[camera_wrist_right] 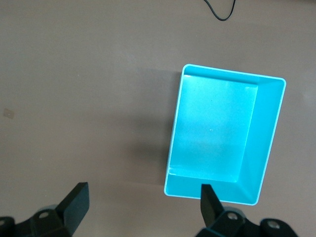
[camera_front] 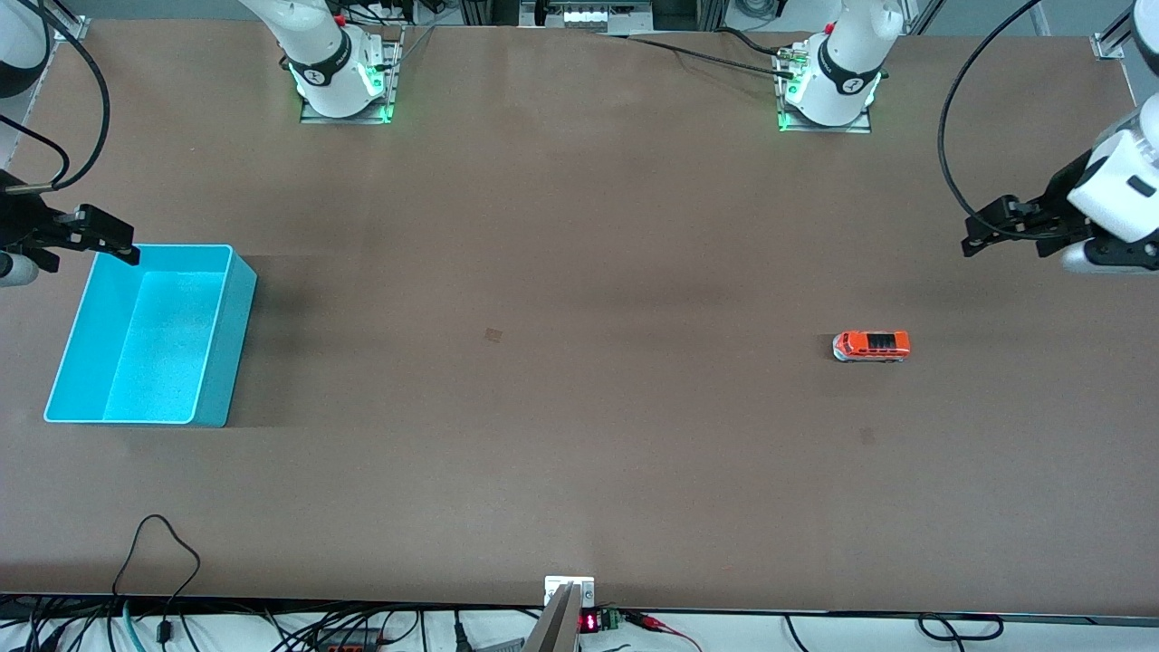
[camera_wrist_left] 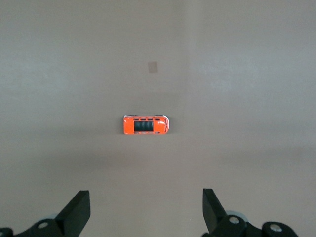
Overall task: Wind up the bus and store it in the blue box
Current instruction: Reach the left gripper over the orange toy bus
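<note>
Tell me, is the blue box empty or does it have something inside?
Empty. The blue box shows only its bare floor in the right wrist view, and the bus stands out on the table, toward the left arm's end.

The table (camera_front: 579, 380) is brown and dull, with no shine, like smooth board. Near the bus there are a few small dark marks on it. The bus (camera_front: 871, 346) looks like shiny painted metal or plastic: bright orange-red on top, dark glossy roof windows, and a silvery lower part. The blue box (camera_front: 215, 362) looks like smooth plastic with thin walls, and its floor shines pale where light hits it. Both grippers' fingers (camera_wrist_left: 75, 213) look like black, dull plastic.
</note>
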Controlling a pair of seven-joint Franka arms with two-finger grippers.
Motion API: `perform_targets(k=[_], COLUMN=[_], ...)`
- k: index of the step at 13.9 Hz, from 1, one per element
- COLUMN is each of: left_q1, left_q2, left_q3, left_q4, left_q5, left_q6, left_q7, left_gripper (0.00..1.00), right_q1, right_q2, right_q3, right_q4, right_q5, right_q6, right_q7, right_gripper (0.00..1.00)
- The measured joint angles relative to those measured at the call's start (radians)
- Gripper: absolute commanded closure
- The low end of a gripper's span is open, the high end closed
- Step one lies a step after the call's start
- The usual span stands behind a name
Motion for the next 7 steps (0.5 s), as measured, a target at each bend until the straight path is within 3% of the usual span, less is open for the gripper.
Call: perform_targets(k=[7], left_q1=[-0.001], left_q2=[0.192], left_q3=[-0.001], left_q4=[-0.021], left_q5=[0.000], left_q6=[-0.011], left_q7=[0.153], left_gripper=[0.00], right_q1=[0.001], right_q2=[0.000], right_q3=[0.001], right_q4=[0.000], right_q5=[0.000], right_q6=[0.000], right_q7=[0.000], right_gripper=[0.00])
